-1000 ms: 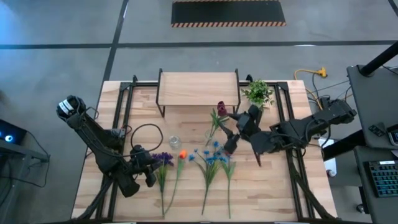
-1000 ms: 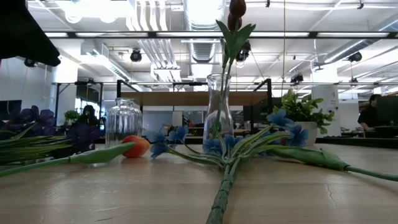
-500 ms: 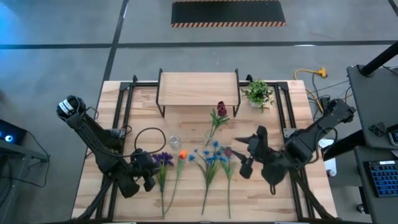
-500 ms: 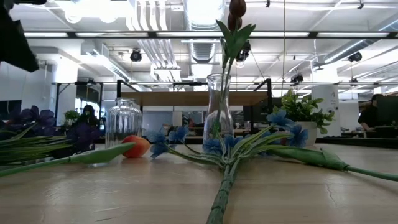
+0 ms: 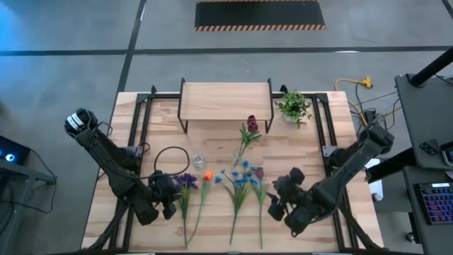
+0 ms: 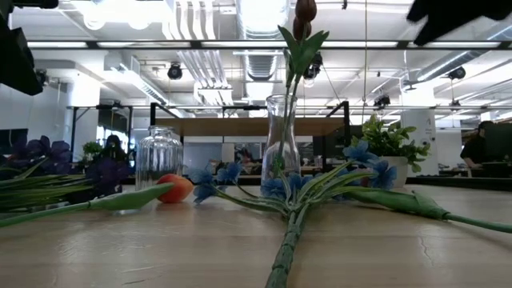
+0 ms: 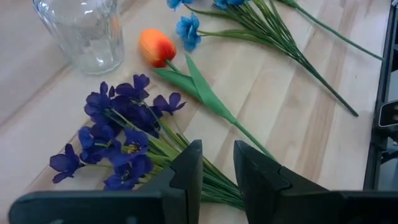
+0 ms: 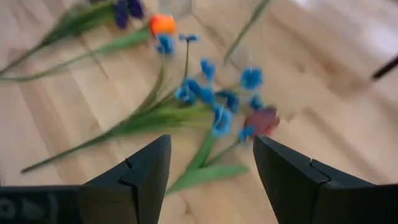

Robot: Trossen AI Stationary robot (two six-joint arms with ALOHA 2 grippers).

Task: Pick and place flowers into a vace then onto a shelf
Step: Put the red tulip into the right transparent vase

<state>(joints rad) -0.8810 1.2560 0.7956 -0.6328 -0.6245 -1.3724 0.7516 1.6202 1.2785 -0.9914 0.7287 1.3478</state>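
Midway through filling the vase, judging by the layout: one dark red tulip standing in the tall glass vase near the table's middle, just in front of the shelf at the far edge. Lying flat toward the near edge and not yet picked: a purple cluster, an orange bud, blue blooms and a second red tulip, stems pointing at the near edge. Also a small empty jar beside the bud and a potted plant by the shelf's right end. Right gripper hovering near the near-right part of the table, just right of the lying tulip's stem, fingers wide apart and holding nothing. Left gripper waiting low beside the purple cluster, fingers parted by a narrow gap, empty too. Likely in hand: reaching for the next flower, probably that second tulip. Next move, by this reading: lowering onto the thin stem, closing squarely on it, lifting without dragging the overlapping blue stems, then tipping it upright to thread the vase's narrow neck.
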